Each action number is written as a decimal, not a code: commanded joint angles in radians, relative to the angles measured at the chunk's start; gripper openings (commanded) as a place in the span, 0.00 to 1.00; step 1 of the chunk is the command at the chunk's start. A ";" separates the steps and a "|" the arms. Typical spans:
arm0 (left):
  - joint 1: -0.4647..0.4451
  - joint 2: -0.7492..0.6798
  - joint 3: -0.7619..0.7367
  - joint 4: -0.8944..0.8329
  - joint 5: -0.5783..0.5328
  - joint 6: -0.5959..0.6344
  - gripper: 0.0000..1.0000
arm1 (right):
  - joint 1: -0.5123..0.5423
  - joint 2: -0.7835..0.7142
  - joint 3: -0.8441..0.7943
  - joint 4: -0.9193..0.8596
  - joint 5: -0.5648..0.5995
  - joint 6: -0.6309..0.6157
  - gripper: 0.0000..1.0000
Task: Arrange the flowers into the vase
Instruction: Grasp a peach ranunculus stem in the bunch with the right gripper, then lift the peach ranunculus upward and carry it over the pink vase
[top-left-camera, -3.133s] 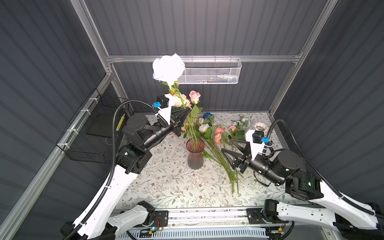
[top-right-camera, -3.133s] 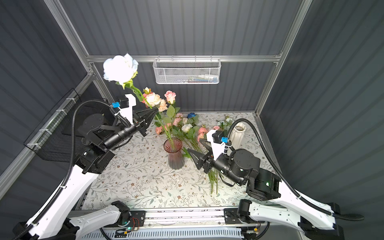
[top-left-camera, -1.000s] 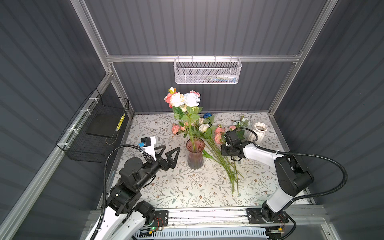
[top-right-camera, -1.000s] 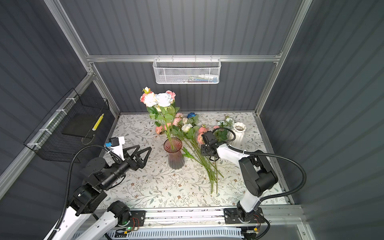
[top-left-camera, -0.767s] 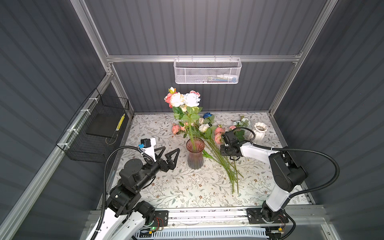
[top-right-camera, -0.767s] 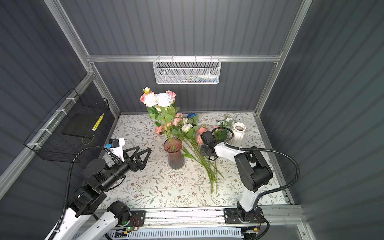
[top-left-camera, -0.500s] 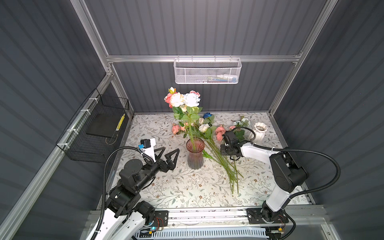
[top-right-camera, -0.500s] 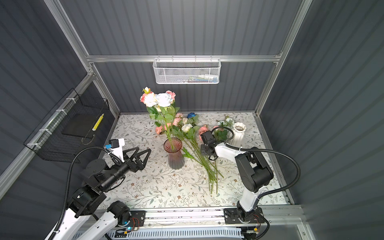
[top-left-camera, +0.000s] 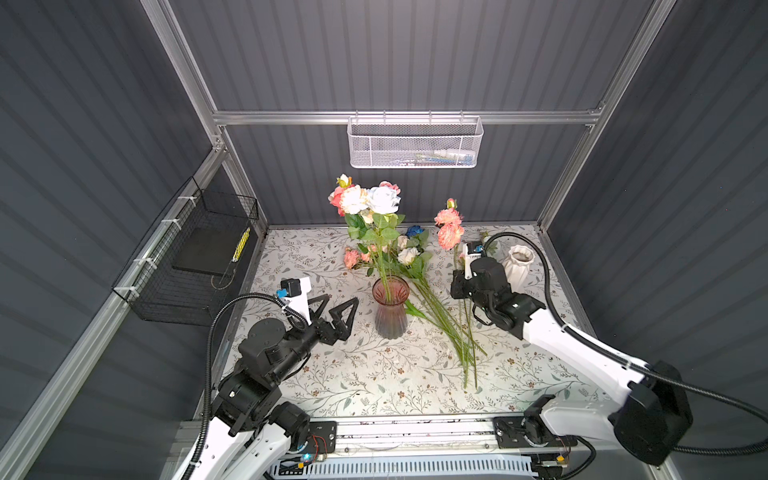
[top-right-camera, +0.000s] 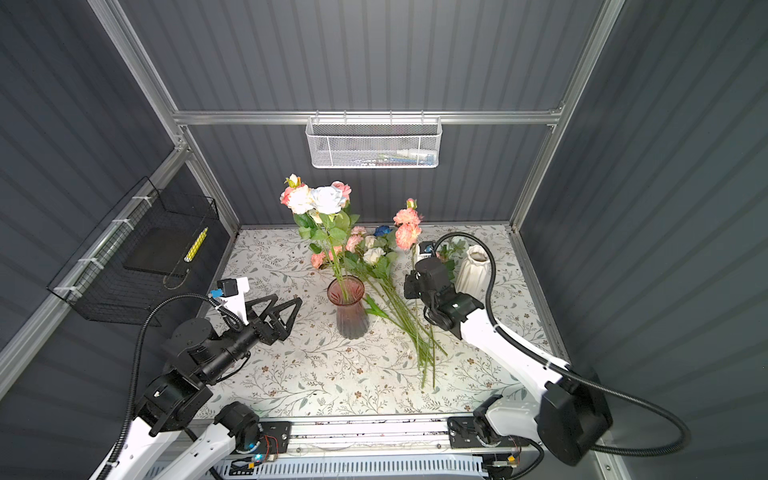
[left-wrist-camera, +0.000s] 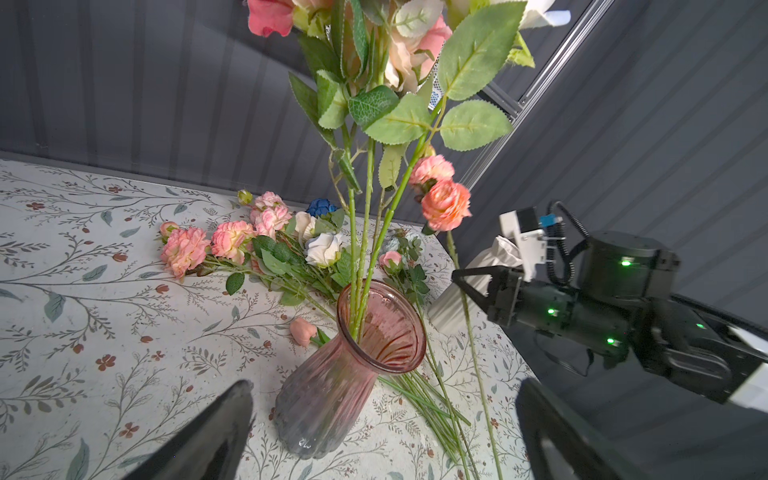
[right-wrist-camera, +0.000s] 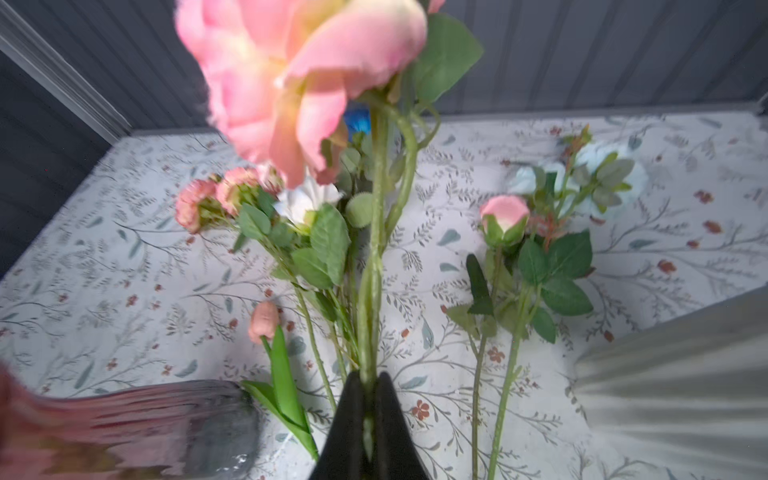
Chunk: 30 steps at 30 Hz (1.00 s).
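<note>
Right end effector (right-wrist-camera: 368, 378) pinched shut on peach peony (top-left-camera: 448, 236) stem, upright near pink vase (top-left-camera: 390, 309); left end effector (top-left-camera: 341, 299) wide open; loose flowers (top-right-camera: 374, 255) on bench (top-left-camera: 374, 374)

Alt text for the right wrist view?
The right gripper is shut on the stem of a pink flower, above loose flowers lying on a floral-print table. A pink glass vase and a white vase sit at the edges.
</note>
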 joint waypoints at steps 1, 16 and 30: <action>-0.005 -0.017 0.001 -0.012 -0.014 0.010 1.00 | 0.062 -0.106 0.021 0.031 0.064 -0.052 0.01; -0.005 -0.016 0.004 -0.005 -0.012 0.001 1.00 | 0.357 -0.010 0.326 0.547 0.039 -0.343 0.02; -0.005 0.003 0.034 -0.013 0.001 0.004 1.00 | 0.370 0.313 0.339 1.142 0.184 -0.557 0.02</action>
